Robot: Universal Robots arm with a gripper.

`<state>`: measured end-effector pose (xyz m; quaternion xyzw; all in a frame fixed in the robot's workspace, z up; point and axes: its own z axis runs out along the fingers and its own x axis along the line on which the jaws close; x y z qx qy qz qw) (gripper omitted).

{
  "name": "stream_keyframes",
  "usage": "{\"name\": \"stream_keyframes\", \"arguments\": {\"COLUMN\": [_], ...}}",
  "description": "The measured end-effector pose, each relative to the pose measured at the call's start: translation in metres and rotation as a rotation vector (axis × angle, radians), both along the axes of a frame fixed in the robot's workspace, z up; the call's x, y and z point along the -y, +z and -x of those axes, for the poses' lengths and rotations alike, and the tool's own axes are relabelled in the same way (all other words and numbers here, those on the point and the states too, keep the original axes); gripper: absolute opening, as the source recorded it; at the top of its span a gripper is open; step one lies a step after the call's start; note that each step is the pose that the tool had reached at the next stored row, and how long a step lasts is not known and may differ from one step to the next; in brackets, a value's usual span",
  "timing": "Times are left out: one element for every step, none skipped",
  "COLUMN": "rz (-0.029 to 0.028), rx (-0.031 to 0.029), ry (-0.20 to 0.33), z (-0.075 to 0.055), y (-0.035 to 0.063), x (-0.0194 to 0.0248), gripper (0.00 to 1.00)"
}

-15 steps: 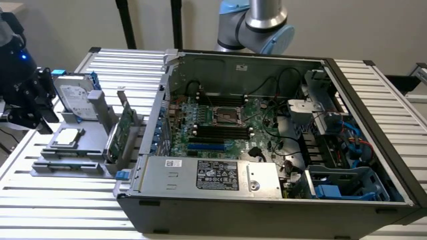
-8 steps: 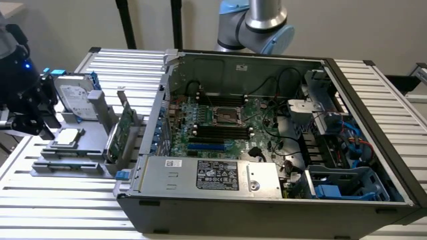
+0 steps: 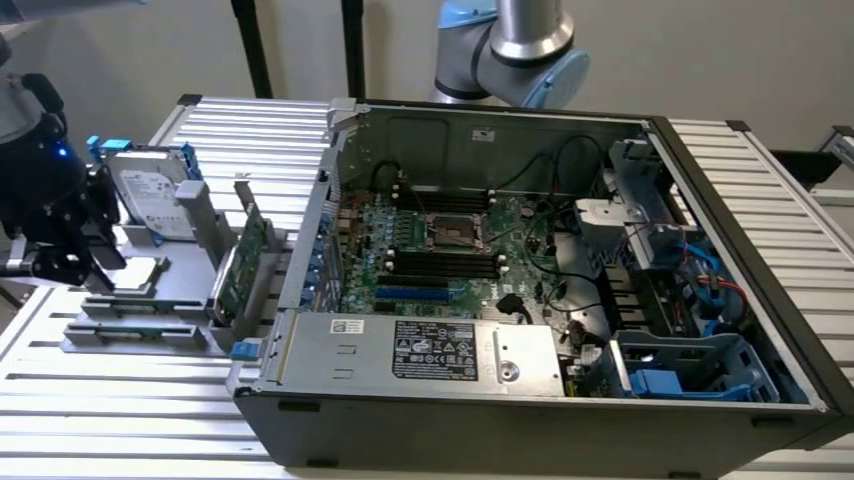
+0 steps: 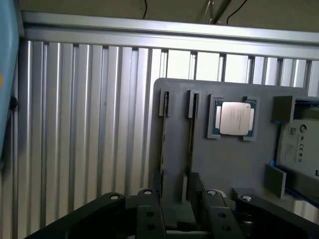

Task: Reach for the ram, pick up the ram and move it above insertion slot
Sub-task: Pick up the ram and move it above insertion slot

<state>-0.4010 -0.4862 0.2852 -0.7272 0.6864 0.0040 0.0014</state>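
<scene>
Two thin ram sticks stand on edge in the slots of a grey holder plate [image 4: 224, 164]. One ram stick [image 4: 163, 134] and the other [image 4: 190, 134] run side by side as dark narrow lines. My gripper [image 4: 175, 183] hovers above their near ends, open, one fingertip [image 4: 157, 183] by each stick and nothing held. At the exterior view's left my black gripper [image 3: 83, 262] hangs over the same grey holder [image 3: 134, 335]. The motherboard's long black slots [image 3: 447, 262] lie inside the open computer case [image 3: 534, 400], far from the gripper.
A CPU chip [image 4: 234, 118] sits on the holder beside the sticks, and a silver hard drive [image 3: 150, 195] in a blue frame and a green expansion card [image 3: 240, 265] stand nearby. The ribbed aluminium table [image 4: 89, 124] extends around. The case wall rises between holder and motherboard.
</scene>
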Motion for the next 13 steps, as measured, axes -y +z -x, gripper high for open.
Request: {"name": "stream_keyframes", "arguments": {"rz": [0.0001,0.0001,0.0001,0.0001,0.0001,0.0001,0.0000,0.0001,0.0001,0.0001,0.0000,0.0000,0.0001], "rx": [-0.0001,-0.0001,-0.0001,-0.0001,-0.0002,-0.0002,-0.0001,-0.0001,-0.0001,-0.0001,0.0000,-0.0001,-0.0002], "ry": [0.000,0.000,0.000,0.000,0.000,0.000,0.000,0.000,0.000,0.000,0.000,0.000,0.000], "z": [0.000,0.000,0.000,0.000,0.000,0.000,0.000,0.000,0.000,0.000,0.000,0.000,0.000], "y": [-0.0018,-0.0036,-0.0054,-0.0073,-0.0091,-0.0109,-0.0128,-0.0146,-0.0164,-0.0180,-0.0201,-0.0219,-0.0236], "x": [0.0006,0.0013,0.0019,0.0024,0.0027,0.0030,0.0034,0.0037,0.0039,0.0042,0.0045,0.0048,0.0050], "gripper": [0.36,0.36,0.36,0.36,0.36,0.36,0.36,0.36,0.36,0.36,0.36,0.36,0.36]}}
